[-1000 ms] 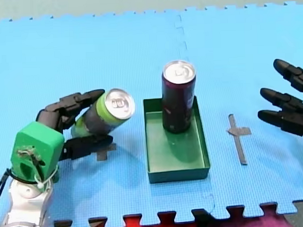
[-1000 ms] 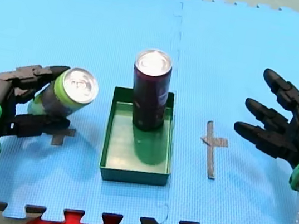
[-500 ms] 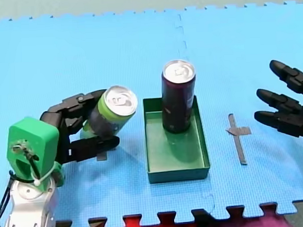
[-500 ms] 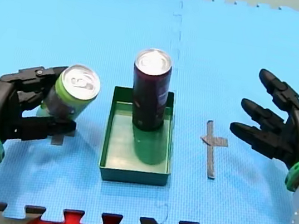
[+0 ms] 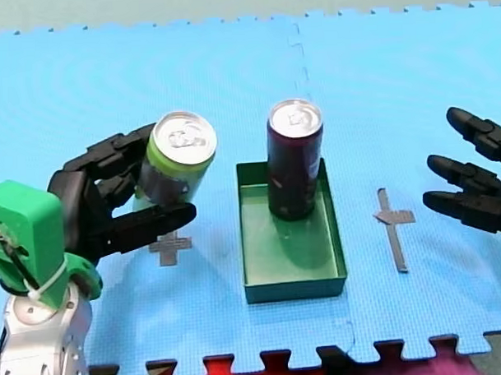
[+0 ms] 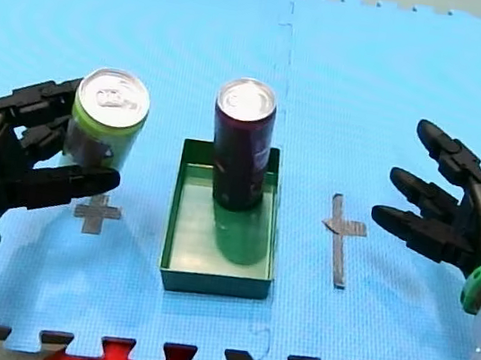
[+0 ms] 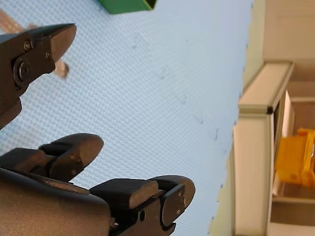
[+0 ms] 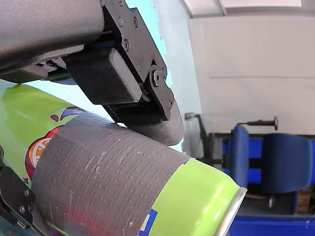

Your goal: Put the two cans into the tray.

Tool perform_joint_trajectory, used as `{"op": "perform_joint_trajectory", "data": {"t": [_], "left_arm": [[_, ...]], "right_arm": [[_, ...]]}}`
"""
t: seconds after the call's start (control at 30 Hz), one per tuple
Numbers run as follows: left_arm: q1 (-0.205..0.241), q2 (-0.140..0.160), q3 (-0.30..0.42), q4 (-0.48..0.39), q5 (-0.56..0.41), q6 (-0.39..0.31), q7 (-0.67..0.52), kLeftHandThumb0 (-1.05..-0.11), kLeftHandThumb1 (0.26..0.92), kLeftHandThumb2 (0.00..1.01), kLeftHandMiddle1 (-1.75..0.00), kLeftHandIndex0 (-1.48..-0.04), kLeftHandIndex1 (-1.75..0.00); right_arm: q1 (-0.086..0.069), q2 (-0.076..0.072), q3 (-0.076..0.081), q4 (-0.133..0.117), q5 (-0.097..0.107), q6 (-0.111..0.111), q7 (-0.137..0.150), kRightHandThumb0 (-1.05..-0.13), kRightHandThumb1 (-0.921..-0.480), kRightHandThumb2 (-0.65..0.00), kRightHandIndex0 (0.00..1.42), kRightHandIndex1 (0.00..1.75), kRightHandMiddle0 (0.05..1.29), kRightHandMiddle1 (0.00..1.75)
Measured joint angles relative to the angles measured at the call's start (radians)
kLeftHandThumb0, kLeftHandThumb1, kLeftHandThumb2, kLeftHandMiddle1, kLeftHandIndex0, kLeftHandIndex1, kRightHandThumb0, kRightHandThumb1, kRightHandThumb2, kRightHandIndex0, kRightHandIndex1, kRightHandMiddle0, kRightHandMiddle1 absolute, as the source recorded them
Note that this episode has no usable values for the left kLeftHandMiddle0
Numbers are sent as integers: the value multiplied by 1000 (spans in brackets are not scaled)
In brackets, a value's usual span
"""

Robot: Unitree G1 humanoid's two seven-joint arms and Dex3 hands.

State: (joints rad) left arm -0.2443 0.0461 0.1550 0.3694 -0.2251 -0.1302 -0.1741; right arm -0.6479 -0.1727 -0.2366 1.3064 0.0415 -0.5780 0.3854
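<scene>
I am clamping my left robot hand (image 5: 103, 205) on the green can (image 5: 177, 157), left of the tray (image 5: 295, 286) holding the purple can (image 5: 295, 165); my right robot hand (image 5: 481, 188) is hovering empty at right.

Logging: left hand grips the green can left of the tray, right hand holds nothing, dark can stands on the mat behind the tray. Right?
One error: the dark can stands inside the tray, at its far end, as the second head view shows. The left hand does grip the green can left of the tray, and the right hand, right of the tray, holds nothing.
</scene>
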Motion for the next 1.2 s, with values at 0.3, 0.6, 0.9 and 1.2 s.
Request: {"op": "perform_joint_trajectory", "data": {"t": [0.3, 0.6, 0.9, 1.2], "left_arm": [[24, -68, 33, -52, -92, -6, -14, -390, 743, 2, -5, -1283, 0], [51, -110, 38, -106, -141, -6, -50, -385, 754, 3, -4, -1280, 0], [57, -119, 36, -120, -165, 17, -71, -380, 764, 4, -4, -1278, 0], [69, -132, 24, -148, -155, 37, -55, -381, 769, 2, -4, -1278, 0]], "right_arm": [[2, 1, 0, 0, 1, 0, 0, -816, -686, -2, 507, 0, 349, 1], [2, 4, -2, 0, 4, 0, 0, -811, -690, -2, 511, 2, 356, 2], [2, 6, -4, 0, 8, 3, 1, -813, -694, -1, 514, 2, 362, 2], [2, 7, -6, 0, 12, 3, 2, -812, -698, -1, 518, 2, 366, 2]]}}
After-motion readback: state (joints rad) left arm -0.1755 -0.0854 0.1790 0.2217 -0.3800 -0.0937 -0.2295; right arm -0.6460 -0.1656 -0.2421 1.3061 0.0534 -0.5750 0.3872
